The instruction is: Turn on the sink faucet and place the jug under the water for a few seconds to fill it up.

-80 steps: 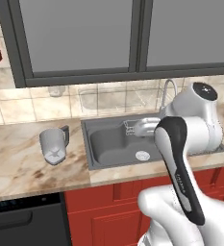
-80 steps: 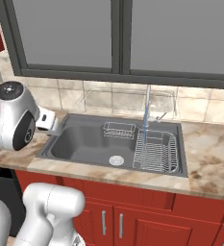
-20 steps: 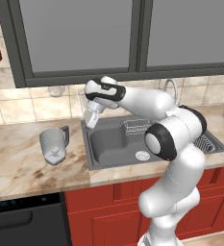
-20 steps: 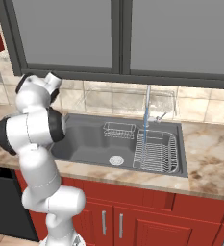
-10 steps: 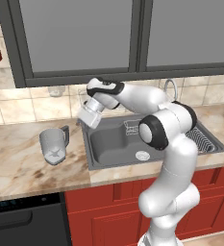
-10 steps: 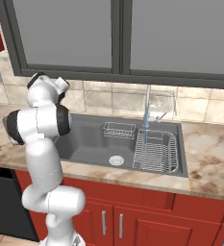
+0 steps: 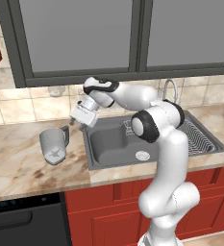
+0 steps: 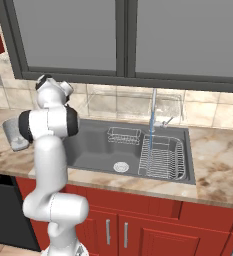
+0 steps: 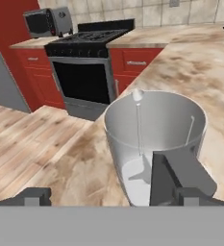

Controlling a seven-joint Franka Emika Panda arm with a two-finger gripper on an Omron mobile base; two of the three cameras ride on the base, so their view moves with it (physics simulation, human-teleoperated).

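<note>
Marble-look counter [image 7: 17, 168] runs along a tiled wall under big grey-framed windows, with red cabinets below and a dark appliance front at about 7 o'clock in the left base view. Set into the counter is the sink [image 7: 108, 144], a dark grey basin with a round silver drain and a wire rack on its right side. Over in the right base view the sink faucet [image 8: 153, 112] stands at the back edge of the basin, and there's a thin blue line of water [image 8: 151, 120] running down beside it, so it looks like the tap is on.

So the jug [image 7: 54, 144] is sitting on the counter, well off to the 9 o'clock side of the sink, upright, light grey with its dark handle [image 7: 65, 136] on the side facing the basin. Nothing is holding it.

Arm is stretched out to the left over the back-left corner of the sink, and the gripper [image 7: 75, 120] hangs just up and to the right of the jug, roughly at its 1 o'clock, not touching it. From the hand view you're looking straight down into the jug's open mouth [image 9: 154, 115], with the handle [image 9: 180, 175] closest to the camera. The two fingertips [image 9: 34, 196] sit wide apart at the bottom of that view, so the pincer is spread with nothing between them.

A stove [image 9: 87, 62] and a toaster [image 9: 48, 21] show up in the background of the hand view, around 11 o'clock.
</note>
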